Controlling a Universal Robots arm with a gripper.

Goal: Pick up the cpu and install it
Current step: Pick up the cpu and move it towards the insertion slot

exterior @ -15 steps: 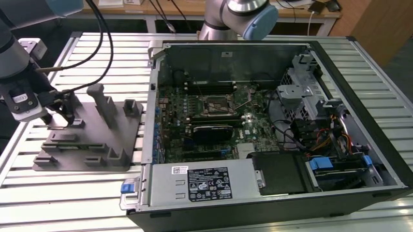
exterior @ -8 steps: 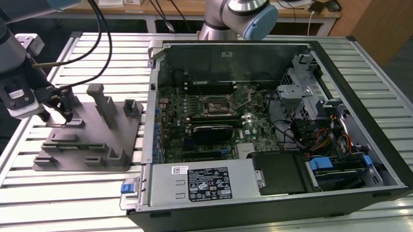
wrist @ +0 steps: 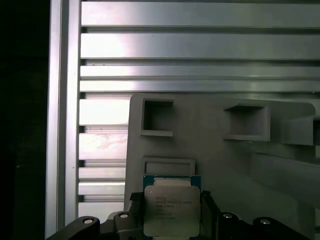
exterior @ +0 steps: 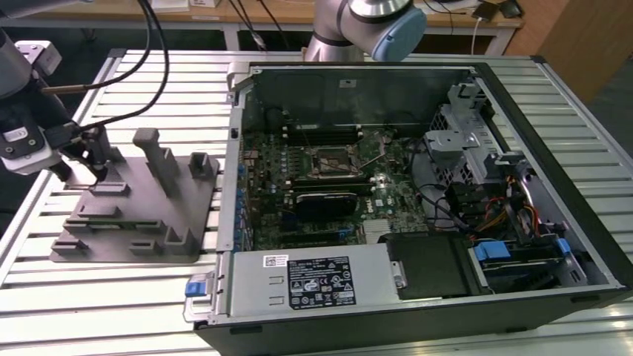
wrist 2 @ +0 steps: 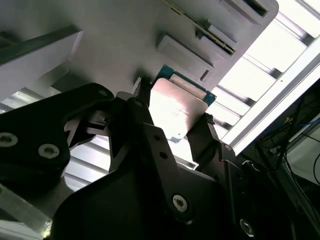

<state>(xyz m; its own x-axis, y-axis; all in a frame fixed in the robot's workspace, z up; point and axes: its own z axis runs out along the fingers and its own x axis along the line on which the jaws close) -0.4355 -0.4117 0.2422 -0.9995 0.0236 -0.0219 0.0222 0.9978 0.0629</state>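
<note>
Matt grey plastic fixture (wrist: 225,165); cpu (wrist: 171,212) top satin silvery metal; table (wrist: 200,45) ribbed aluminium.

in the second wrist view the black fingers of the gripper (wrist 2: 172,111) leave nearly the whole top of the cpu (wrist 2: 182,100) in sight. in the first wrist view its bottom edge sinks behind the fingers (wrist: 136,202), and the print on top is too tiny to read. can't tell if it's resting on the grey fixture (wrist: 210,160) or lifted. exterior view: arm (exterior: 361,22) chopped by the top edge — fingertips too small to make out.
</note>
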